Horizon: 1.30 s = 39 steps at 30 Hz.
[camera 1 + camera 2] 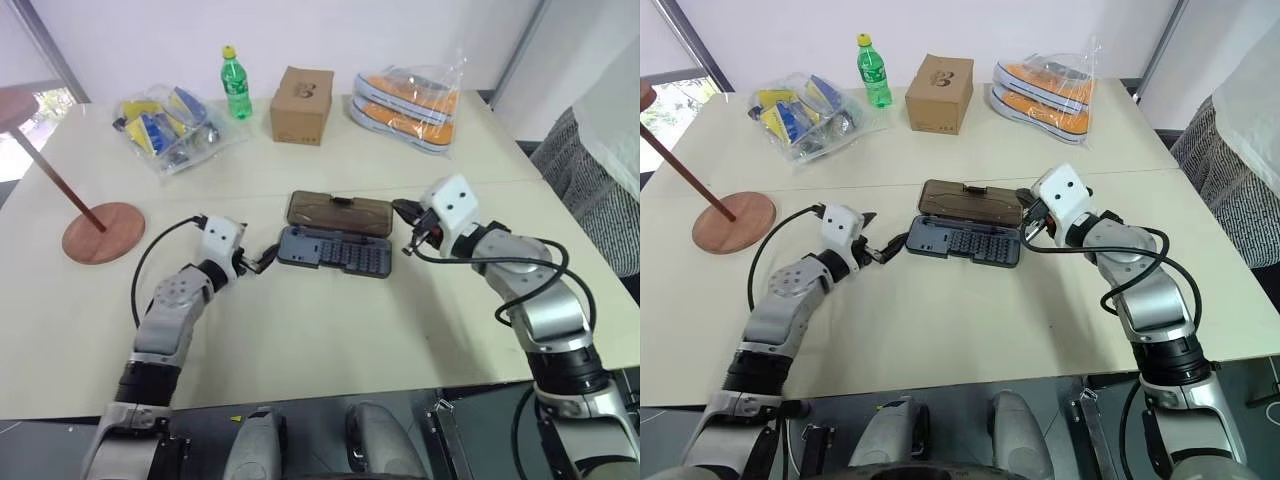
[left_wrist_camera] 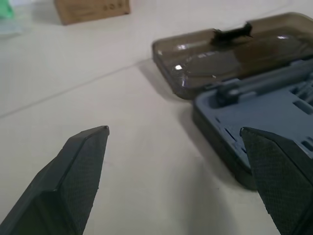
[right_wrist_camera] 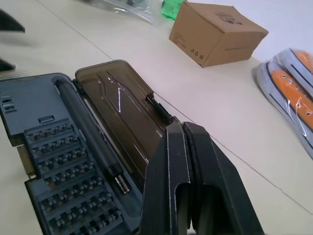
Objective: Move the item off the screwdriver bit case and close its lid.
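- Pale surface (image 1: 330, 330) in a bright room; cardboard box (image 1: 302, 104), green bottle (image 1: 236, 84), bagged orange shoes (image 1: 410, 105) and a bag of packets (image 1: 165, 128) along the far edge.
- Wooden stand (image 1: 102, 231) sits well off to the left, clear of the case, so the first half looks done.
- Screwdriver bit case (image 1: 335, 250) lies open mid-surface; smoky lid (image 1: 340, 212) flat behind the grey tray, not yet closed.
- Left gripper (image 1: 256, 263) wide open, empty, one tip just beside the tray's left end.
- Right gripper (image 1: 412, 228) pinched shut, empty, by the lid's right end.
- Risk: shut fingers pushing the lid could slide the whole case rather than fold it; left gripper may nudge the tray if it closes.
- Risk: lid dropped without pressing the latch (image 3: 160, 109) stays unlatched.
- Right wrist view shows the bit rows and a driver handle (image 3: 88, 132) at the hinge; head views blur these.
- Left wrist view shows one fingertip overlapping the tray's left end.
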### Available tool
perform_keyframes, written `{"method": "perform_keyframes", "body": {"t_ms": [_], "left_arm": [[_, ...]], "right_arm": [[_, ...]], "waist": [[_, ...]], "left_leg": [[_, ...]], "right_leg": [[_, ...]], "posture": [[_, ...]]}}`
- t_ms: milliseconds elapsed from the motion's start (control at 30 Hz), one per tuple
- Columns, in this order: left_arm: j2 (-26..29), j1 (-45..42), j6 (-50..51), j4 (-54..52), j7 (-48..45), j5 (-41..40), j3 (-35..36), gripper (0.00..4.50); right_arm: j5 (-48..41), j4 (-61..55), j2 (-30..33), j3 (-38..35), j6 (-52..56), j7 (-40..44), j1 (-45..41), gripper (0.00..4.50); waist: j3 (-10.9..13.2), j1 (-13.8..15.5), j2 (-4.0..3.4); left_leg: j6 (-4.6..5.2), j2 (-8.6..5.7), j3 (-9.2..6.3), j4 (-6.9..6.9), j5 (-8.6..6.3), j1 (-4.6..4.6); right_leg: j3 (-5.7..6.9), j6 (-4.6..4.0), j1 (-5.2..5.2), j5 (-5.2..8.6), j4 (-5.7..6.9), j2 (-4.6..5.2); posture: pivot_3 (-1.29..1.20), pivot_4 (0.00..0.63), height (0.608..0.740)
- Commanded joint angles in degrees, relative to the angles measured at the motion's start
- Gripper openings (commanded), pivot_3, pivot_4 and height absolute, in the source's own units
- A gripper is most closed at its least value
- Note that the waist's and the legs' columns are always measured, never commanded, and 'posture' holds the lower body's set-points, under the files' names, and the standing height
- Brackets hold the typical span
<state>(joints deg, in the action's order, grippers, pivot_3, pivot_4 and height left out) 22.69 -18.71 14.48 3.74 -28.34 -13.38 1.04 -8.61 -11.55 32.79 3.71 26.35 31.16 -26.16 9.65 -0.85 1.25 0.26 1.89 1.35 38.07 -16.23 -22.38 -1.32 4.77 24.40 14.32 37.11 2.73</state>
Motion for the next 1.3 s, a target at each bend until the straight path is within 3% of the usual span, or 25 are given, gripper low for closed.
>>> {"method": "perform_keyframes", "body": {"t_ms": [33,100,333,600,1133,1300], "left_arm": [[1.54,-0.58,2.11,-4.60,0.67,-3.89,6.12,4.50],[2.27,-1.32,5.44,-7.07,0.72,-7.03,8.96,4.50],[7.97,-1.35,15.88,-13.03,-8.18,-16.20,9.93,4.50],[11.33,-3.86,18.88,-11.54,-18.52,-17.61,3.81,4.50],[8.40,-5.20,15.93,-10.42,-16.50,-14.52,3.14,4.50],[8.26,-4.66,16.26,-11.74,-15.78,-15.00,3.77,4.50]], "right_arm": [[0.86,0.97,-0.88,0.16,-2.28,0.34,-2.17,0.59],[1.18,2.04,-1.47,0.51,-2.33,0.41,-3.07,1.15],[3.84,7.13,-3.31,3.59,-3.95,1.40,-6.38,4.48],[4.93,22.06,-6.07,4.70,-5.18,3.74,-15.23,4.48],[13.26,61.34,-6.94,8.62,-9.94,8.86,-34.26,4.48],[12.65,71.60,-8.38,6.35,-12.67,8.61,-39.28,4.48]], "waist": [[0.00,0.06,0.00],[0.00,0.07,0.00],[0.01,0.02,-0.02],[0.04,-0.05,-0.05],[0.07,-0.33,-0.10],[0.11,-0.45,-0.17]], "left_leg": [[0.00,0.00,-0.01,0.00,0.00,0.00],[0.00,0.01,0.00,0.00,0.00,0.00],[0.00,0.00,0.01,0.00,0.00,-0.01],[-0.01,-0.01,0.02,-0.01,0.01,-0.01],[-0.02,-0.01,0.07,-0.08,0.01,-0.04],[-0.02,0.00,0.08,-0.09,0.01,-0.04]], "right_leg": [[0.01,0.00,0.00,0.00,0.00,0.00],[0.01,0.00,0.00,0.00,0.00,0.01],[0.01,0.00,0.00,0.00,0.00,0.03],[0.02,-0.01,0.02,0.00,0.00,0.01],[-0.02,-0.01,0.09,0.00,-0.01,0.03],[-0.03,-0.01,0.10,0.00,0.00,0.03]], "posture": [[0.00,0.150,0.740],[0.00,0.150,0.740],[0.00,0.150,0.740],[0.00,0.150,0.740],[0.00,0.150,0.740],[0.00,0.150,0.740]]}}
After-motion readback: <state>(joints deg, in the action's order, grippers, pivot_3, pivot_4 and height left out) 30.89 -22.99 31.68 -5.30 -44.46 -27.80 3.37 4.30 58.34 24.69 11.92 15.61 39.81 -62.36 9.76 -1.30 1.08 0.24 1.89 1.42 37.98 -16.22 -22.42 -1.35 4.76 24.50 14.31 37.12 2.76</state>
